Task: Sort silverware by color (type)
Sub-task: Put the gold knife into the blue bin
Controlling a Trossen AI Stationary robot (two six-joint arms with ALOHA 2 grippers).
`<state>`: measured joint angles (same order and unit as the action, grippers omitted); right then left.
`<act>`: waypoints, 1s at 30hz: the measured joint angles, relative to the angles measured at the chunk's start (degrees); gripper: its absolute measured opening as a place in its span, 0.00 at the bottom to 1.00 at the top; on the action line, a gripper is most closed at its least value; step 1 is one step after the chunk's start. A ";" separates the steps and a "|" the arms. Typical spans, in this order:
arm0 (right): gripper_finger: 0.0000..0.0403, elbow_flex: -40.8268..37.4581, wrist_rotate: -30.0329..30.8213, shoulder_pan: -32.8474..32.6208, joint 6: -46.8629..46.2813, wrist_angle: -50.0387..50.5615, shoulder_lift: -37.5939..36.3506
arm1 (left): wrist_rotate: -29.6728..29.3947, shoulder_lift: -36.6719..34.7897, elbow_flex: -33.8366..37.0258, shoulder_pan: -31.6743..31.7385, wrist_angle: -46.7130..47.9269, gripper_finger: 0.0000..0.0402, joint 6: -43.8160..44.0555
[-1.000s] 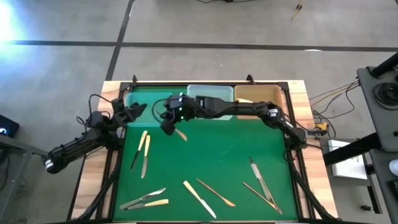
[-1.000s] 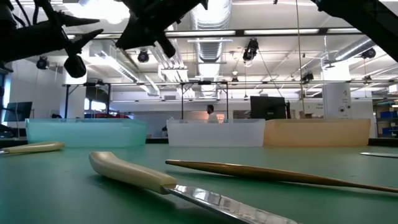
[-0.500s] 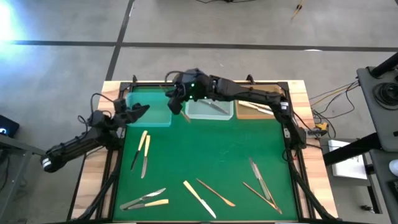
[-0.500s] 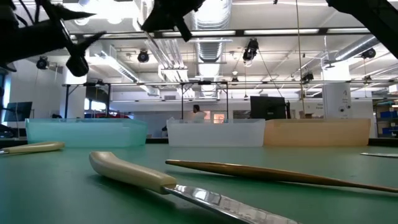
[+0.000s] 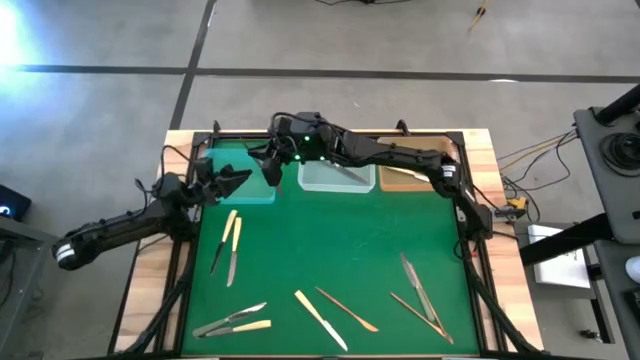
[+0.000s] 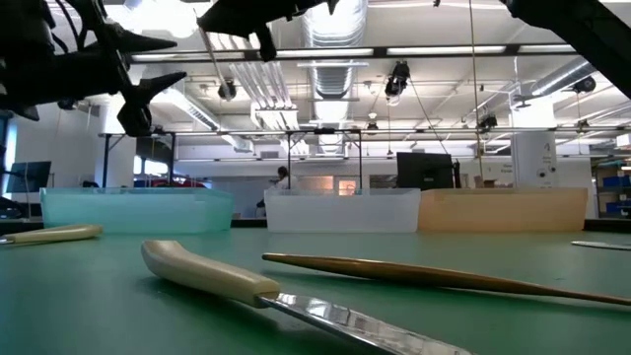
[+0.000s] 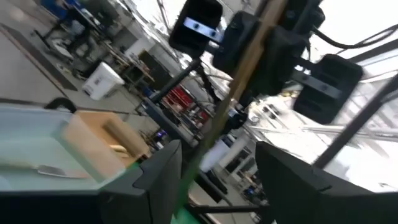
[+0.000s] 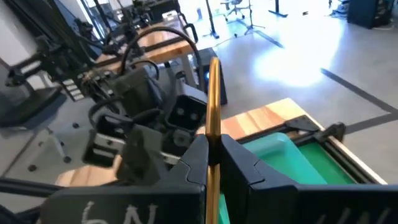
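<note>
My right gripper [image 5: 272,160] reaches over the teal tray [image 5: 232,160] at the far left, shut on a golden-bronze piece of silverware [image 8: 212,93]. My left gripper [image 5: 238,178] stands open just left of it, above the tray. In the left wrist view the golden piece [image 7: 245,87] slants across in front of the gap between my left fingers, apart from them. More silverware lies flat on the green mat: a pair [image 5: 230,245] at the left, some [image 5: 235,320] near the front and others [image 5: 420,290] at the right. My right gripper pinches the golden piece's slim shaft [image 8: 212,144] between its two fingers. The fingers come about level from the table's right. The piece runs on beyond the fingertips, slanted and lifted clear of the tray and mat.
A clear tray [image 5: 338,176] holding a silver piece and a tan tray [image 5: 412,168] with golden pieces stand right of the teal one along the far edge. A cream-handled knife [image 6: 246,286] and a golden piece [image 6: 434,274] lie close to the low camera.
My right gripper has carried the golden piece up from over the mat toward the far edge, over the teal tray, staying shut. My left gripper has opened wider and shifted a little toward the right gripper.
</note>
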<state>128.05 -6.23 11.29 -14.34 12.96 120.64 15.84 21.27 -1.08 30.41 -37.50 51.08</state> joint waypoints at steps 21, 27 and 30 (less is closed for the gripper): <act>0.03 0.00 -0.24 -0.28 -1.53 -6.28 2.57 | 3.21 17.37 -18.28 -0.02 10.65 0.44 -17.24; 0.03 -0.02 -0.21 -0.28 -1.06 -5.33 2.25 | 4.78 20.82 -27.28 0.00 30.86 0.18 -21.92; 0.03 -0.02 0.22 -0.10 -0.76 -4.31 1.85 | 5.03 21.71 -31.96 -0.04 40.31 0.03 -24.43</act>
<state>128.03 -6.00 11.19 -15.09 8.65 122.49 20.87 42.98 -33.05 30.37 2.81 26.65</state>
